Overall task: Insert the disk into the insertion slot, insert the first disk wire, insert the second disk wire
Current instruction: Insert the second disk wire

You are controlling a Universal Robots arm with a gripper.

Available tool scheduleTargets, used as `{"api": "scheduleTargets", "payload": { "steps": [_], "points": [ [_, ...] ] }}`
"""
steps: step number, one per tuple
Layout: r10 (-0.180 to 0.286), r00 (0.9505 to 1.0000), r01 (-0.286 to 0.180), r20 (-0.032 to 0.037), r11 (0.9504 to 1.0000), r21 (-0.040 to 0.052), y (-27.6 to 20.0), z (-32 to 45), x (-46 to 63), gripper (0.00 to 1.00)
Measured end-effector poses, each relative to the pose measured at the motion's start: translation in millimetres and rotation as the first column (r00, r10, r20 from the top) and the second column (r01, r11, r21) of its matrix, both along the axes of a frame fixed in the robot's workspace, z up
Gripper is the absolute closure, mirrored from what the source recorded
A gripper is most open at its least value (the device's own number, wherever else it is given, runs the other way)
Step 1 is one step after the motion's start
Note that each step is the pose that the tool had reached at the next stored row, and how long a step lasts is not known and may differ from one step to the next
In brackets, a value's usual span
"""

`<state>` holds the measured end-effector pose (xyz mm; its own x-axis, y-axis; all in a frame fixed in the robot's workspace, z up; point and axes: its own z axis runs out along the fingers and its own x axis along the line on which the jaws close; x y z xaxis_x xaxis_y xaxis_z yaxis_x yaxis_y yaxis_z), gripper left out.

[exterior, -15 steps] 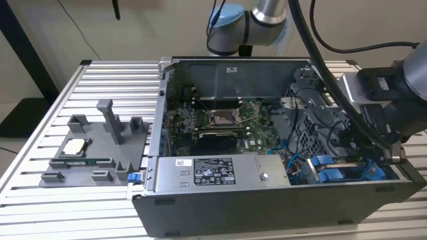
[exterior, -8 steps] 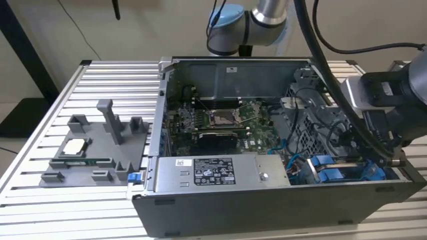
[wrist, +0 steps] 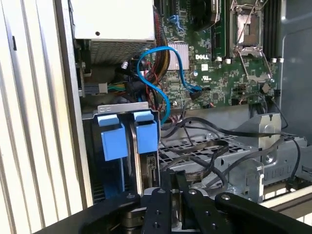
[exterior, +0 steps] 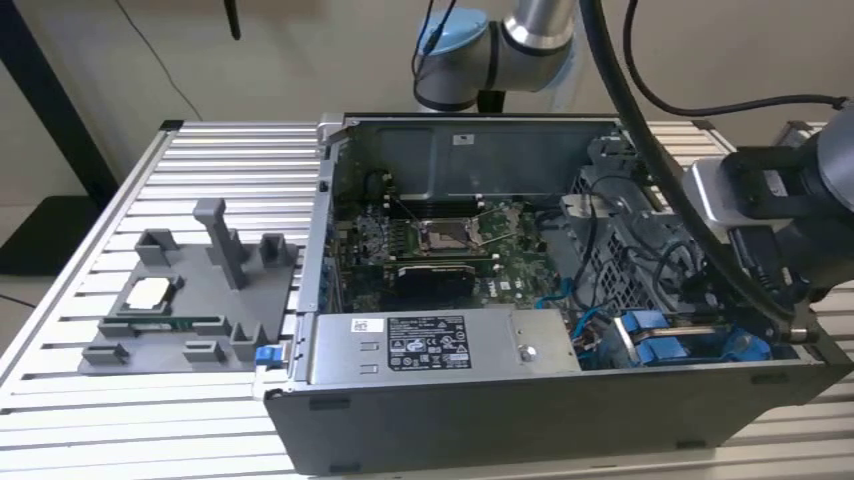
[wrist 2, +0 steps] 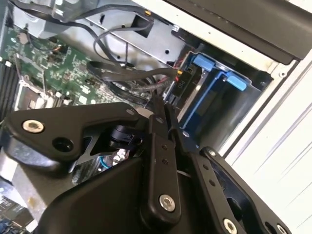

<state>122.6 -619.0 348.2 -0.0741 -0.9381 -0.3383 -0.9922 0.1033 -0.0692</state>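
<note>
The hand [wrist 2: 163, 114] is hanging over the insertion slot [wrist: 127, 146] in the computer case's [exterior: 507, 425] corner, fingers pinched almost together; whether they are gripping a wire end, I cannot tell. The disk [wrist 2: 207, 105] appears to be sitting in the slot already, standing on edge between 2 blue tabs, its long axis running down into the bay. Judging by this, wire work is underway: keeping the connector square to the disk's exposed edge and clear of the loose black cables [wrist: 209, 156] is mattering most.

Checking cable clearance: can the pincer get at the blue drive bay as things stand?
Probably yes: the pincer hangs right by the blue bay, nothing solid between, though black wires run close beside its tips.
</note>
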Motion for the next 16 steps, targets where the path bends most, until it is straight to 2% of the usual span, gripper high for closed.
{"api": "scheduleTargets", "payload": {
  "steps": [2,3,5,9,11,14,16],
  "points": [
    [0.001,1.0,-0.001,0.0,0.9999,-0.0161,0.4,-1.7,0.0,0.84],
    [0.001,1.0,-0.001,0.0,0.9997,-0.0235,1.1,-5.0,0.1,0.84],
    [0.001,1.0,-0.001,0.0,0.9997,-0.0264,2.2,-10.1,1.5,0.84],
    [-0.001,1.0,0.001,-0.0043,0.9996,-0.0298,3.4,-10.8,5.9,0.84],
    [-0.003,0.9999,0.003,-0.0122,0.9994,-0.0357,3.4,-10.8,7.7,0.84],
    [-0.004,0.9992,0.003,-0.0389,0.9988,-0.0498,3.6,-10.5,8.4,0.84],
    [-0.005,0.9987,0.002,-0.0499,0.9984,-0.0559,5.0,-10.1,9.0,0.84]
  ]
}}
